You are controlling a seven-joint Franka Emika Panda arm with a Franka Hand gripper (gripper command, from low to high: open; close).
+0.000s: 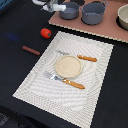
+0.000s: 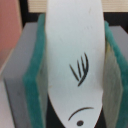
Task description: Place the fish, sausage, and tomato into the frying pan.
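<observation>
In the wrist view my gripper (image 2: 74, 75) is shut on the fish (image 2: 75, 45), a flat white piece with black markings, clamped between the teal pads (image 2: 34, 80). In the exterior view the gripper (image 1: 53, 7) is at the top left, holding the fish (image 1: 59, 7) just to the left of the dark grey frying pan (image 1: 69, 10). The red tomato (image 1: 45, 33) lies on the black table left of the placemat. The dark reddish sausage (image 1: 31, 50) lies nearer the front, also left of the mat.
A larger grey pot (image 1: 93, 13) stands right of the pan on a pinkish board (image 1: 107, 31). A white bowl (image 1: 123, 17) is at the far right. On the placemat (image 1: 35, 82), a tan plate (image 1: 68, 66) sits between an orange-handled knife (image 1: 86, 58) and fork (image 1: 67, 81).
</observation>
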